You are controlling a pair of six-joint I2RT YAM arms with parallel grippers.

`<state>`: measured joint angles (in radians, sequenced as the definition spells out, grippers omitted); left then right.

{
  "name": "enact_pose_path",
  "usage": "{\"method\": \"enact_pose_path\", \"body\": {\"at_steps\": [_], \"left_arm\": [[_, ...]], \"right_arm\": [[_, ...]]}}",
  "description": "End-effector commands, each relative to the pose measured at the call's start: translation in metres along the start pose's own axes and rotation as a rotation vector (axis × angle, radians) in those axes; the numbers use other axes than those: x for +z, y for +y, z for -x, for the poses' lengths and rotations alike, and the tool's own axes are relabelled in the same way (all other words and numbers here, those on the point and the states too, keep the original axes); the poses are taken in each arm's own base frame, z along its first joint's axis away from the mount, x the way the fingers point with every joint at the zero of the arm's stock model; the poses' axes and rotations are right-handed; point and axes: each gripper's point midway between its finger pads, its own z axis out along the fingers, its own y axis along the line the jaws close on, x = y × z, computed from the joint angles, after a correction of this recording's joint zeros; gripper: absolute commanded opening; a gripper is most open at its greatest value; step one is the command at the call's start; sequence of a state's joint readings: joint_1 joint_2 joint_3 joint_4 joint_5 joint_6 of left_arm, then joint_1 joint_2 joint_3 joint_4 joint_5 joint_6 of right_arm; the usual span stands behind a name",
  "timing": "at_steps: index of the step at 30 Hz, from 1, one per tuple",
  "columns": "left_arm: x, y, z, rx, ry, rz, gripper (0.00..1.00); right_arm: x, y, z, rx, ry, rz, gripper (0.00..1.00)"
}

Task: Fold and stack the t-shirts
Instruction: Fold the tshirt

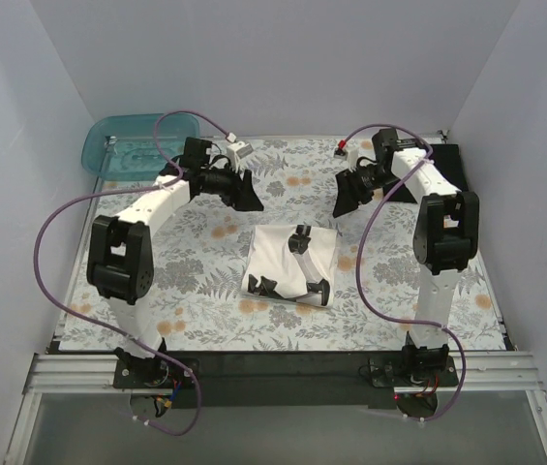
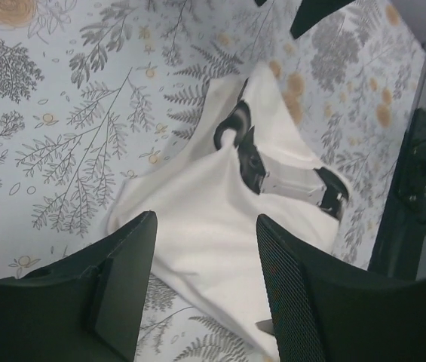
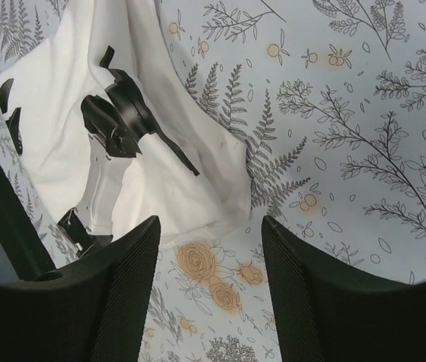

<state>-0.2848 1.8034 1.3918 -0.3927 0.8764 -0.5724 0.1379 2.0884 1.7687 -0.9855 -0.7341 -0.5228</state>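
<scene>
White shirt (image 1: 288, 257): folded, centre.
Black shirt (image 1: 450, 158): far right, not yet stacked.
Left gripper (image 2: 205, 220): open, empty.
Right gripper (image 3: 209, 222): open, empty.

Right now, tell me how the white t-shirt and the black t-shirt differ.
The white t-shirt is cream with a black print; the black t-shirt looks plain dark. The white t-shirt lies in the middle of the floral cloth; the black t-shirt sits at the far right corner. The white t-shirt shows whole; the black t-shirt is partly hidden behind the right arm. Both lie unheld.
</scene>
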Motion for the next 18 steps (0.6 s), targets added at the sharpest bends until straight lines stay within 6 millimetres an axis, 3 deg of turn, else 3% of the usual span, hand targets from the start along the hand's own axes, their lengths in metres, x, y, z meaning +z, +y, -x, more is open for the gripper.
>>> {"method": "enact_pose_path", "body": {"at_steps": [1,8,18], "left_arm": [[0.007,0.003,-0.043,0.028,0.153,-0.119,0.54],[0.025,0.032,-0.053,0.030,0.196,-0.154,0.55],[0.043,0.049,-0.062,-0.014,0.212,-0.190,0.57]], "right_arm": [[0.007,0.001,0.003,-0.051,-0.003,-0.003,0.65],[0.023,0.004,-0.017,-0.098,0.066,0.003,0.74],[0.037,0.006,-0.039,-0.104,0.110,0.049,0.70]]}}
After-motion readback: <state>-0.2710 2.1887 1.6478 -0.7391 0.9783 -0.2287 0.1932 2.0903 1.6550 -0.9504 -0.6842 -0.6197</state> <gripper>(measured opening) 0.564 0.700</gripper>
